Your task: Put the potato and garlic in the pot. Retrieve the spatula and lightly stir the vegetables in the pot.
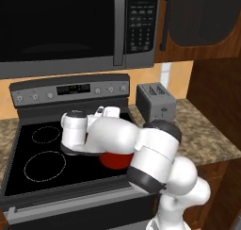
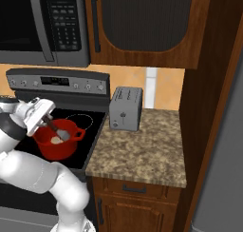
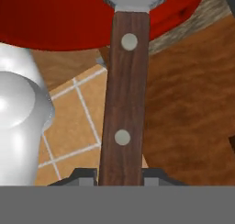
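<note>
The red pot [image 2: 56, 143] stands on the black stovetop, and my arm covers most of it in the left base view, where a patch of the pot [image 1: 115, 160] shows. My gripper [image 2: 44, 118] hangs over the pot's left rim, shut on the spatula [image 2: 56, 128]. The spatula's grey head dips inside the pot. In the hand view its brown riveted handle [image 3: 124, 94] runs up from between my gripper [image 3: 120, 176] fingers toward the pot [image 3: 55, 16]. A pale tan lump [image 2: 57, 140] lies on the pot's floor; I cannot tell whether it is the potato or the garlic.
A grey toaster [image 2: 126, 108] stands on the granite counter [image 2: 142, 150] right of the stove [image 1: 28, 144]. A microwave [image 1: 70, 26] hangs over the stove. Dark wood cabinets [image 2: 142, 22] and a tall side panel close off the right.
</note>
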